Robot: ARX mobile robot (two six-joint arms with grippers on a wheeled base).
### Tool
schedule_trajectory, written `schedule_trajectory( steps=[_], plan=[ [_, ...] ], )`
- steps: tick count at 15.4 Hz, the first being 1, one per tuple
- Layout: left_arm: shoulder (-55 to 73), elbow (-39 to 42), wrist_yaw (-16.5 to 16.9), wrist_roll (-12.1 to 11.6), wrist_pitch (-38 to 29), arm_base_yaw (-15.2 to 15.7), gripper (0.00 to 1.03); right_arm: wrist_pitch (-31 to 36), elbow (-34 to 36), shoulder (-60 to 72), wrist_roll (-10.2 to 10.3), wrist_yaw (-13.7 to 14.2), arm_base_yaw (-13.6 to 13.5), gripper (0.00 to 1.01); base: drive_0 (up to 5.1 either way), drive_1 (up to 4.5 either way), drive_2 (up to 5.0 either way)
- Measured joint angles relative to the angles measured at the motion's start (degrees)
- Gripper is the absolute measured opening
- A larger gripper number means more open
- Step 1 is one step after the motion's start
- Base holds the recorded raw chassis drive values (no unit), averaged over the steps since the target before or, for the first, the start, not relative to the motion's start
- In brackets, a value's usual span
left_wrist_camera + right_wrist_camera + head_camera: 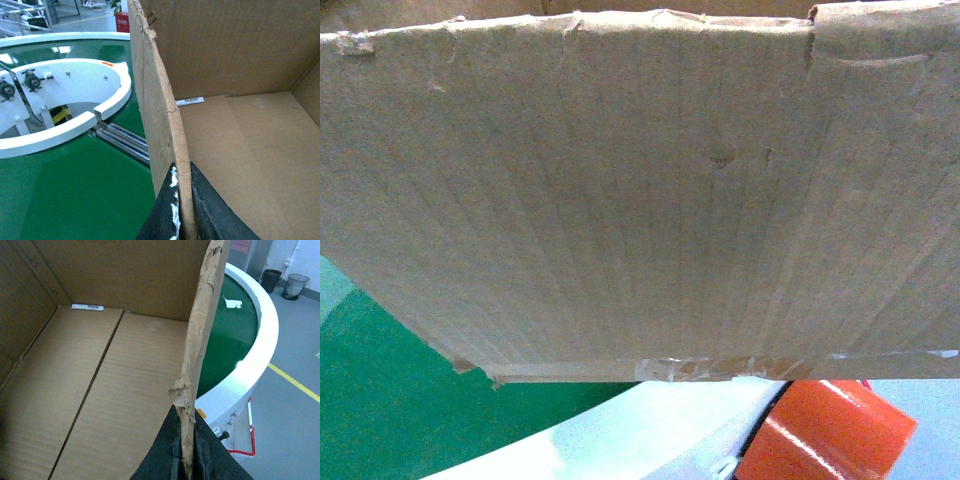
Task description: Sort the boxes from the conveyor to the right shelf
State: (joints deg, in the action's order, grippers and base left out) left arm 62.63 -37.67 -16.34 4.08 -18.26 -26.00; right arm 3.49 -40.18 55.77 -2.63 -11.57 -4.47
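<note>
L fingers (172, 210) clamp the box (620, 200) by its left wall; R fingers (172, 455) pinch the torn right wall. Box fills the head view, tilted, bottom tape showing, above the green conveyor (75, 190) w/ white rim. Barcode sticker (87, 307) inside at the back edge.

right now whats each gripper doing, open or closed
Left gripper: closed, pinching the left wall of the cardboard box.
Right gripper: closed, pinching the box's right wall.
</note>
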Motion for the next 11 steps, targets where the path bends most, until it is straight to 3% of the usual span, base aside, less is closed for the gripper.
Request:
schedule_trajectory(
  steps=[5, 11],
  plan=[
    [0.0, 0.0, 0.0, 0.0, 0.0, 0.02, 0.02, 0.0, -0.02, 0.0, 0.0, 0.0, 0.0, 0.02, -1.3, -5.58, 3.1],
    [0.0, 0.0, 0.0, 0.0, 0.02, 0.0, 0.02, 0.0, -0.02, 0.0, 0.0, 0.0, 0.0, 0.02, -1.2, -1.22, -1.2]
  ],
)
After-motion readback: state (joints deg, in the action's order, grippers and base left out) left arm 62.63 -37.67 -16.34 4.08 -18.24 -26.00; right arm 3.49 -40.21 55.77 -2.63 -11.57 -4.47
